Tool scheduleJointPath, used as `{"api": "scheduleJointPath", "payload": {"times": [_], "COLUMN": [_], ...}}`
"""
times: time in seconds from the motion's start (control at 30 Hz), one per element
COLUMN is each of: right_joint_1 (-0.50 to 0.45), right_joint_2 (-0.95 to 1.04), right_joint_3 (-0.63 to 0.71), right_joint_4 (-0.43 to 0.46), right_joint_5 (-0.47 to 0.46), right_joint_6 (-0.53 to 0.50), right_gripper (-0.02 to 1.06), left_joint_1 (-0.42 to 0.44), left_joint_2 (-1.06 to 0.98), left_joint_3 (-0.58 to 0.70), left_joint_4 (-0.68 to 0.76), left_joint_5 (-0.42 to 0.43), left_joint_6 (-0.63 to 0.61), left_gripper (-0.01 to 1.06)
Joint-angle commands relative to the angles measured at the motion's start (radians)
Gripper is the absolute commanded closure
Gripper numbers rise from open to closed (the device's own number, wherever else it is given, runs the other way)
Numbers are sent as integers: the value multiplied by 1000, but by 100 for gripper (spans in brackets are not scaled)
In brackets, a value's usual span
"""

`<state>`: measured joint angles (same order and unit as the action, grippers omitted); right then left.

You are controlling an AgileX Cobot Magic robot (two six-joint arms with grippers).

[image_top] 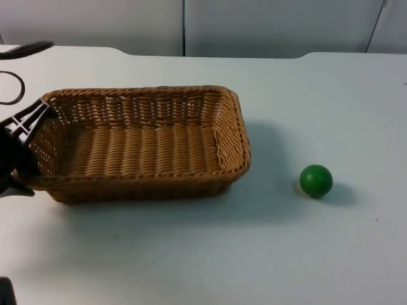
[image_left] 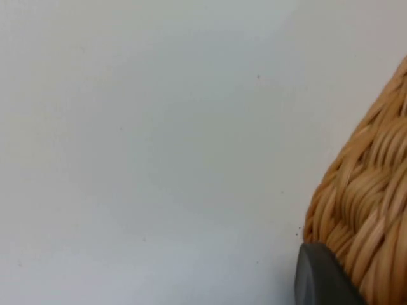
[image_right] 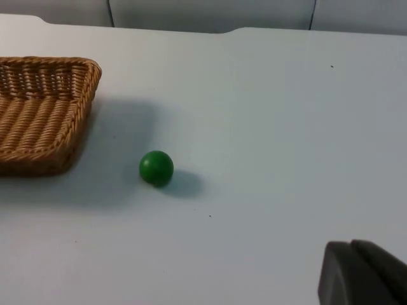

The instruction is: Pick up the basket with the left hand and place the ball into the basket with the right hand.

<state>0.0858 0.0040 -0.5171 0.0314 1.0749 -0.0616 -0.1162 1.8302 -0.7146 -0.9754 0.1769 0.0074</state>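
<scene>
A rectangular wicker basket [image_top: 140, 143] lies left of centre in the top view, casting a broad shadow to its right. My left gripper [image_top: 25, 133] straddles the rim of its left short wall, shut on it. In the left wrist view one black fingertip [image_left: 318, 279] presses against the woven outer wall of the basket [image_left: 369, 203]. A green ball [image_top: 316, 180] rests on the white table to the right of the basket, apart from it. The right wrist view takes in the ball [image_right: 156, 168] and the basket's end [image_right: 44, 108], with my right gripper [image_right: 362, 276] well back from both.
The white table [image_top: 210, 254] ends at a grey partition wall [image_top: 254, 25] behind the basket. A black loop at the far left is part of the left arm.
</scene>
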Motion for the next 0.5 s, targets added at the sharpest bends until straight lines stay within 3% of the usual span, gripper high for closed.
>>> {"api": "scheduleJointPath", "payload": {"times": [0.0, 0.17, 0.3, 0.47], "right_joint_1": [-8, -8, -8, -8], "right_joint_2": [-4, -4, -4, -4], "right_joint_3": [-2, -2, -2, -2], "right_joint_4": [0, 0, 0, 0], "right_joint_5": [-8, -8, -8, -8], "right_joint_6": [3, 3, 3, 3], "right_gripper": [105, 105, 105, 105], "left_joint_1": [4, 4, 4, 4], "left_joint_2": [13, -48, -157, -251], "left_joint_3": [5, 19, 94, 154], "left_joint_4": [-27, -41, -49, -58], "left_joint_5": [5, 0, -77, -71], "left_joint_6": [-22, -48, -48, -43], "left_gripper": [105, 105, 105, 105]}}
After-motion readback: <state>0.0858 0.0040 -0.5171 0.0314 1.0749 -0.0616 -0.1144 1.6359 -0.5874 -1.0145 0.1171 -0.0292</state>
